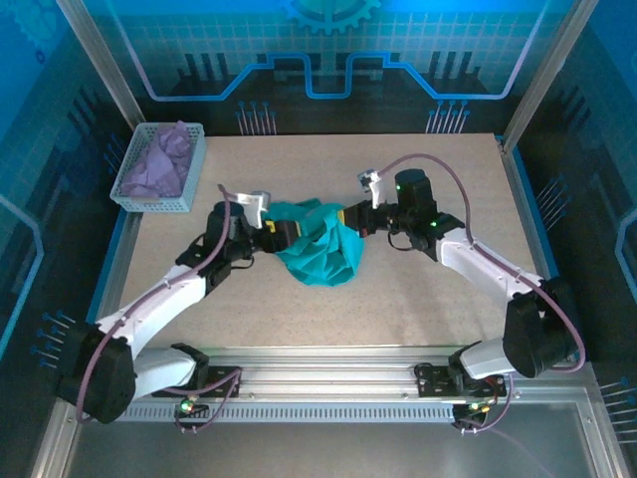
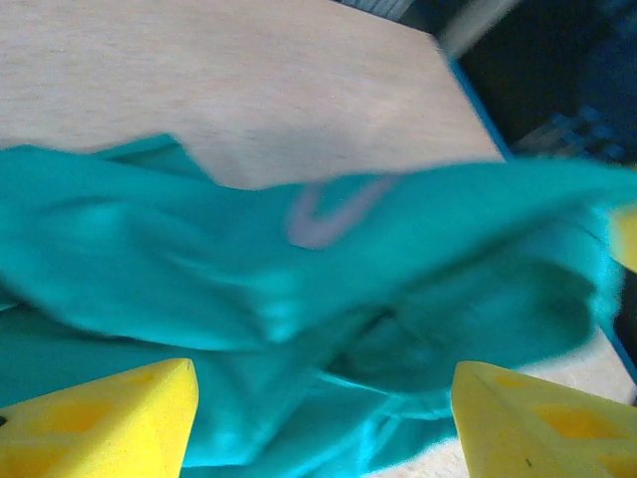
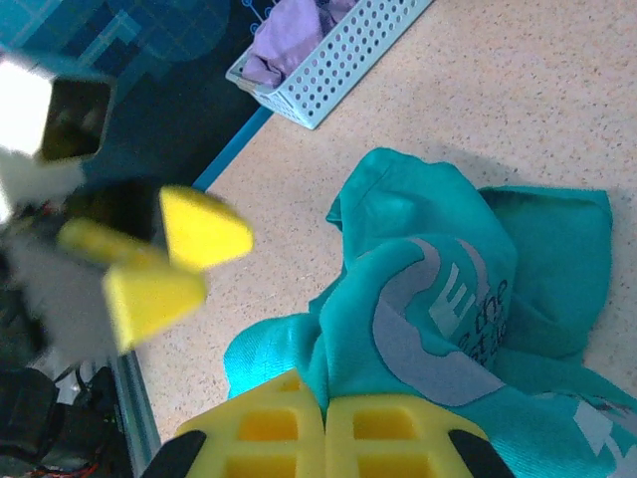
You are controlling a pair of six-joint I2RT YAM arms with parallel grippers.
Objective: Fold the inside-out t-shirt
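The inside-out t-shirt (image 1: 318, 249) is a teal bundle crumpled at the table's middle, a pale printed logo showing on one fold (image 3: 448, 299). My right gripper (image 1: 346, 219) is at its right upper edge; in the right wrist view its gripper (image 3: 325, 403) is shut, with teal cloth pinched in the seam between its yellow fingers. My left gripper (image 1: 289, 234) is at the shirt's left side. Its yellow fingers stand wide apart in the left wrist view, where the gripper (image 2: 323, 370) is open over the blurred t-shirt (image 2: 299, 279). The right wrist view shows that left gripper (image 3: 224, 264) blurred, apart from the cloth.
A light blue perforated basket (image 1: 149, 204) holding a lavender cloth (image 1: 159, 159) stands at the table's back left; in the right wrist view the basket (image 3: 338, 60) is at the top. Blue enclosure walls ring the beige table (image 1: 428, 289).
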